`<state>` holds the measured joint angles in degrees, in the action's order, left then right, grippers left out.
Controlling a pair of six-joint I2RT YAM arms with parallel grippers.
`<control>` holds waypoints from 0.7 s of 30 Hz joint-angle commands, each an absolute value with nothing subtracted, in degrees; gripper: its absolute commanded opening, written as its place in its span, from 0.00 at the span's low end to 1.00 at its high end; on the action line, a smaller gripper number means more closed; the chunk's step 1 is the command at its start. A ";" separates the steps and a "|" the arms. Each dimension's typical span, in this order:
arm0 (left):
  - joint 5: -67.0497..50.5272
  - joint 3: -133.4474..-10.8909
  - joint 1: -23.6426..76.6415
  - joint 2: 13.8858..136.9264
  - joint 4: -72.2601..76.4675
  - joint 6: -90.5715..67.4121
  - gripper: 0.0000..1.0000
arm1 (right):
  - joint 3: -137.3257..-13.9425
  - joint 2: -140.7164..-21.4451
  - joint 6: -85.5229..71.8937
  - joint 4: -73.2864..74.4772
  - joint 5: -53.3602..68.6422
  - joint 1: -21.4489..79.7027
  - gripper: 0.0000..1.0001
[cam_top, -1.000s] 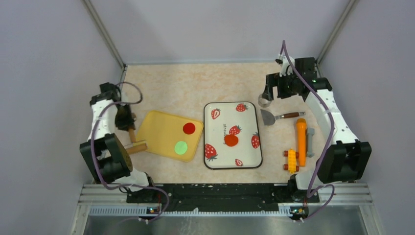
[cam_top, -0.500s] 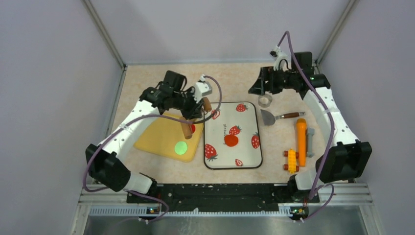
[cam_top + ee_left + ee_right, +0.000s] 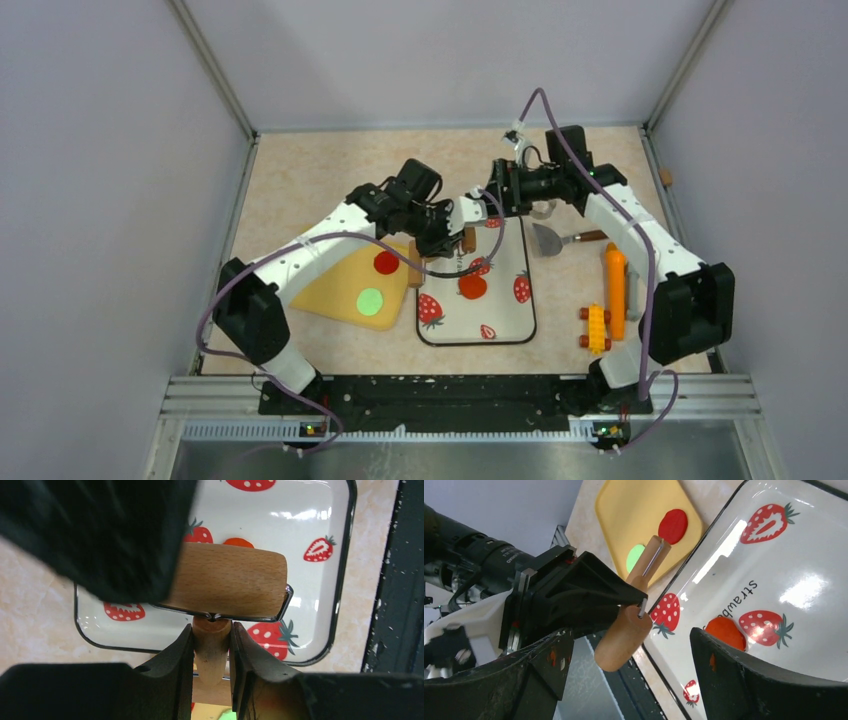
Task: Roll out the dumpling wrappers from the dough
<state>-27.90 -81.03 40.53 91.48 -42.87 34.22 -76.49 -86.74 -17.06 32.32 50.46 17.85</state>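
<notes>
The dough (image 3: 472,286) is an orange-red blob on the strawberry tray (image 3: 528,300); it also shows in the left wrist view (image 3: 238,542) and the right wrist view (image 3: 724,632). My left gripper (image 3: 440,245) (image 3: 212,628) is shut on the handle of a wooden roller (image 3: 230,580), held above the tray's left part, near the dough. Two dumpling wrappers, one red (image 3: 386,263) and one green (image 3: 370,301), lie on the yellow board (image 3: 335,280). My right gripper (image 3: 497,195) (image 3: 631,645) is open and empty over the tray's far edge, facing the roller's end (image 3: 624,635).
A metal ring cutter (image 3: 545,210) stands partly behind the right arm. A spatula (image 3: 560,239), an orange tool (image 3: 615,288) and a yellow toy piece (image 3: 596,328) lie right of the tray. The two arms are close together over the tray's far left corner.
My left arm swung from the table's left side across the yellow board to the tray, carrying the roller. My right gripper moved left from the ring cutter to the tray's far edge.
</notes>
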 commanded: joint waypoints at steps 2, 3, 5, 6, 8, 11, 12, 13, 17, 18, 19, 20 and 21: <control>-23.69 -85.36 43.55 92.51 -32.66 32.77 0.00 | -76.47 -88.75 -18.22 31.71 49.24 19.85 0.83; -22.71 -85.46 43.99 92.71 -31.35 32.32 0.00 | -76.01 -89.14 -18.26 31.99 48.51 19.87 0.81; -20.88 -85.82 44.52 93.25 -29.33 31.05 0.00 | -74.55 -89.52 -18.04 31.72 47.69 19.88 0.77; -20.46 -86.14 44.64 93.51 -28.79 30.43 0.00 | -73.80 -89.69 -18.00 31.43 47.57 19.87 0.76; -19.85 -86.64 44.93 94.06 -28.11 29.58 0.00 | -72.44 -89.77 -18.78 30.42 47.79 19.89 0.74; -19.68 -86.81 45.16 94.46 -26.98 28.73 0.00 | -72.24 -90.27 -19.20 29.78 48.26 19.88 0.71; -20.29 -86.83 45.19 94.48 -26.80 28.66 0.00 | -72.32 -90.45 -19.23 29.75 48.30 19.93 0.71; -20.64 -86.84 45.30 94.61 -26.66 28.61 0.00 | -72.26 -90.70 -19.29 29.66 48.53 19.94 0.69; -19.26 -87.23 45.87 95.41 -25.09 27.74 0.00 | -72.04 -91.31 -19.64 29.40 49.39 19.91 0.56; -18.34 -87.31 45.92 95.69 -24.53 27.31 0.00 | -72.07 -91.39 -19.56 29.38 49.85 19.93 0.52; -17.32 -87.49 45.88 95.97 -23.92 26.61 0.00 | -72.07 -91.40 -19.52 29.31 50.29 19.87 0.51; -16.41 -87.70 45.99 96.24 -23.47 26.19 0.00 | -72.03 -91.36 -19.59 29.21 50.84 19.91 0.50; -15.61 -87.90 45.98 96.59 -22.97 25.91 0.00 | -71.89 -91.40 -19.48 29.23 51.24 19.90 0.50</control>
